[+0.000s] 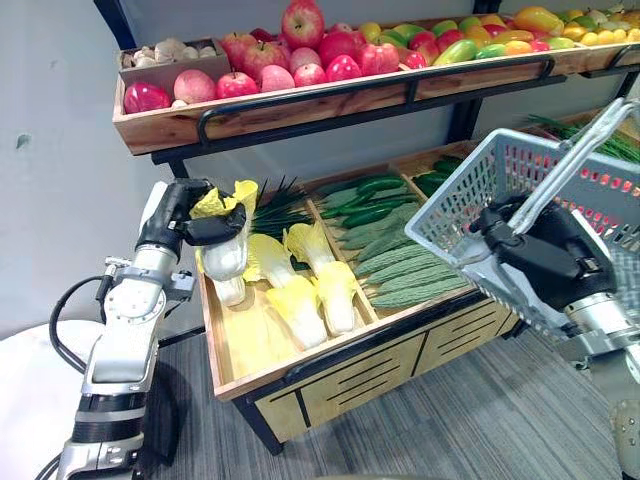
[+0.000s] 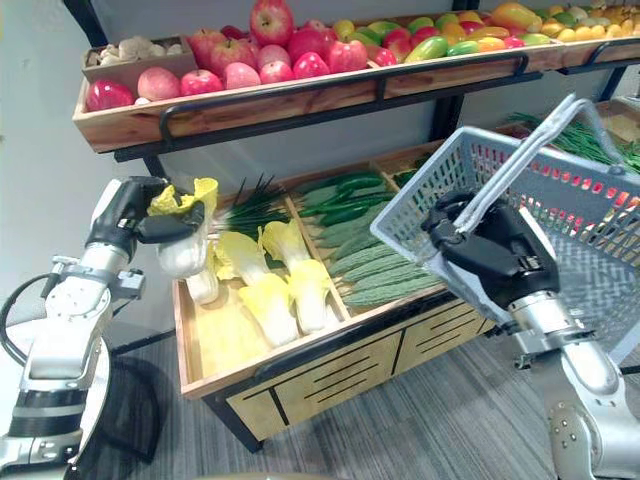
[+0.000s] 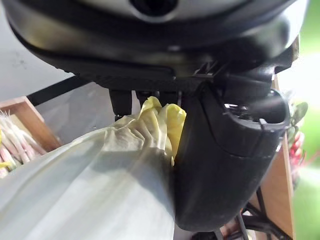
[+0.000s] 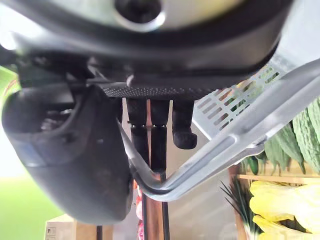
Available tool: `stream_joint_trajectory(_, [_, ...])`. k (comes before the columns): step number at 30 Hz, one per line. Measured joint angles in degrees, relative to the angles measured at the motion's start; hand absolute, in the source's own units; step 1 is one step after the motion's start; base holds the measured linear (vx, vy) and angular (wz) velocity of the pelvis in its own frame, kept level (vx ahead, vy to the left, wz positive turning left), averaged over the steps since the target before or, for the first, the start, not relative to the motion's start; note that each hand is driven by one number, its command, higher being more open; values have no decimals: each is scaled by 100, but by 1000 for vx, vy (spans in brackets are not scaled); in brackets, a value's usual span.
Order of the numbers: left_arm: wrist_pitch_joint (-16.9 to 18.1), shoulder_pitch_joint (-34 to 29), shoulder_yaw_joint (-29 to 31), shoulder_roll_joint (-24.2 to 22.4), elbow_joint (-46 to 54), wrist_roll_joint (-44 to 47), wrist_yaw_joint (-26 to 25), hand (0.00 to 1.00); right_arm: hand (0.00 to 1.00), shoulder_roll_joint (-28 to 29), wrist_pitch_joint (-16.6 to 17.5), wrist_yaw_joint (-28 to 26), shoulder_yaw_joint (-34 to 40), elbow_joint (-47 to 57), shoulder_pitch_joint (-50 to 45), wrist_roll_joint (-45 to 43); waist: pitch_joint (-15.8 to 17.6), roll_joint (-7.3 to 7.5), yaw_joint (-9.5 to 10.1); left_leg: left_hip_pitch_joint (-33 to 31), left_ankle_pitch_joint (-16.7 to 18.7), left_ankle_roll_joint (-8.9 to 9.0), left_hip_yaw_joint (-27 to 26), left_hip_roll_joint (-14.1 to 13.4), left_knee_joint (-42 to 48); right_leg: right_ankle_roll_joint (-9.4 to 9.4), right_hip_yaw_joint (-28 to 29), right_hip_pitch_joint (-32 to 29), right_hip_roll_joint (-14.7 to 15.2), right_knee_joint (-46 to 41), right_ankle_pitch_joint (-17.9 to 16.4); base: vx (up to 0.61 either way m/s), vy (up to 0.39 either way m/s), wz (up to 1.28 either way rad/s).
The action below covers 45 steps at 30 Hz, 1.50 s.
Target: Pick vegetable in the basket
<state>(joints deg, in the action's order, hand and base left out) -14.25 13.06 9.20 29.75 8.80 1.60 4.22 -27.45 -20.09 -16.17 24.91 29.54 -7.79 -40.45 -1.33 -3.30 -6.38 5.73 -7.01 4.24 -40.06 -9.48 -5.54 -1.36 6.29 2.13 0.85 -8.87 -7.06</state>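
Note:
My left hand is shut on a pale napa cabbage with yellow leaf tips, holding it just above the left bin of the lower shelf. In the left wrist view the cabbage fills the space between thumb and fingers. Four or five more cabbages lie in that wooden bin. My right hand is shut on the grey handle of a grey plastic basket, held tilted at the right, over the cucumber section.
Green bitter gourds and cucumbers lie in the middle bin, with green onions behind the cabbages. The upper shelf carries apples, mangoes and peppers. Long green stalks lie at the far right. Grey floor lies below.

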Motion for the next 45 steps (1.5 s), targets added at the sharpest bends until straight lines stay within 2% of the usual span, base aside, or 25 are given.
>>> stream_joint_trajectory(3, [-5,125,-192,0,0,-5,11,0,0,-3,-89,-73,-31,0,1,69,-8,1,-12,0,-5,-6,-1,0,0,5,1,-1,0,0,4,-24,-55,0])
stream_joint_trajectory(12, [-4,435,-832,-15,179,0,166,0,0,-19,-385,-744,-322,22,3,227,-71,11,-85,3,-5,-7,-66,-4,0,7,62,-41,-10,-20,5,-16,-51,-4])
stream_joint_trajectory(18, [-8,475,-1191,-311,273,7,248,0,0,-19,-568,-1197,-608,162,16,236,-77,16,-99,48,20,-9,-259,-15,42,-1,321,-222,-69,-199,-5,-17,-49,-20])
stream_joint_trajectory(20, [-29,510,-1297,-341,272,11,226,0,0,-21,-593,-1329,-792,170,107,234,-46,90,-90,-84,263,26,-300,-148,604,1,469,-326,-109,-296,-11,-17,-88,-47])
stream_joint_trajectory(21, [-70,538,-1313,-380,271,21,191,0,0,-46,-651,-1393,-990,169,245,234,8,164,-35,-300,605,5,-57,-427,1480,43,637,-364,-142,-381,-42,-13,-143,-86])
stream_joint_trajectory(22, [-139,539,-1311,-478,269,29,71,0,0,-174,-692,-1489,-1221,171,412,218,42,141,26,-620,892,-109,613,-721,2416,59,853,-412,-254,-478,-52,-5,-120,-94])
stream_joint_trajectory(23, [-149,540,-1312,-504,269,30,25,0,0,-253,-696,-1540,-1325,183,477,210,71,114,29,-755,984,-168,1011,-822,2800,72,943,-416,-318,-530,-59,-34,-42,-112])
stream_joint_trajectory(24, [-152,539,-1311,-523,282,30,-33,0,0,-433,-705,-1641,-1532,285,561,205,145,66,100,-1000,1056,-153,1938,-905,3492,127,1225,-435,-480,-696,-96,-51,92,-132])
stream_joint_trajectory(25, [-162,520,-1273,-490,354,6,-95,0,0,-565,-729,-1666,-1667,423,568,205,168,73,236,-1085,1083,-135,2545,-862,3809,159,1534,-518,-607,-858,-125,-48,117,-154])
stream_joint_trajectory(27, [-200,497,-1179,-397,526,3,-177,0,0,-692,-731,-1690,-1785,529,621,153,169,74,303,-948,1276,-182,2971,-745,3661,156,1834,-660,-729,-1038,-129,-13,126,-112])
stream_joint_trajectory(28, [-207,486,-1093,-291,710,2,-212,0,0,-693,-737,-1687,-1924,569,736,-21,181,98,296,-706,1403,-184,3149,-612,3210,130,2005,-865,-812,-1241,-140,-8,129,-90])
stream_joint_trajectory(29, [-214,508,-1079,-224,854,2,-240,0,0,-690,-762,-1697,-2016,683,838,-86,198,123,286,-527,1471,-89,3082,-549,2746,72,2126,-1056,-855,-1400,-134,-11,109,-76])
stream_joint_trajectory(33, [-216,600,-1177,-202,901,7,-153,0,0,-679,-959,-1567,-2336,728,960,-250,232,122,172,-106,1560,33,2647,-439,1744,-138,2116,-1280,-834,-1366,-112,-53,69,-15])
stream_joint_trajectory(34, [-216,710,-1231,-148,899,7,-146,0,0,-650,-1016,-1510,-2373,747,943,-235,260,134,194,-19,1611,274,2588,-378,1507,-156,2028,-1363,-743,-1339,-134,-96,115,-23])
stream_joint_trajectory(35, [-217,828,-1333,-26,880,10,-138,0,0,-588,-1024,-1485,-2394,750,891,-235,306,197,231,3,1565,299,2567,-267,1407,-248,1972,-1363,-587,-1264,-60,-76,123,-24])
stream_joint_trajectory(38, [-225,1122,-1573,201,798,26,-114,0,0,-501,-1024,-1514,-2430,817,706,-247,305,197,214,-5,1526,315,2516,-82,1366,-386,1994,-1276,-325,-927,190,-38,157,-9])
stream_joint_trajectory(40, [-224,1255,-1572,300,779,60,-113,0,0,-414,-1024,-1511,-2479,817,652,-236,306,192,225,4,1474,371,2478,-16,1365,-442,2053,-1247,-247,-794,276,18,135,-11])
stream_joint_trajectory(45, [-213,1568,-1570,495,731,236,-134,0,0,-423,-1020,-1493,-2492,816,643,-195,300,199,269,32,1471,369,2497,-33,1344,-489,1991,-970,-128,-224,573,44,101,1])
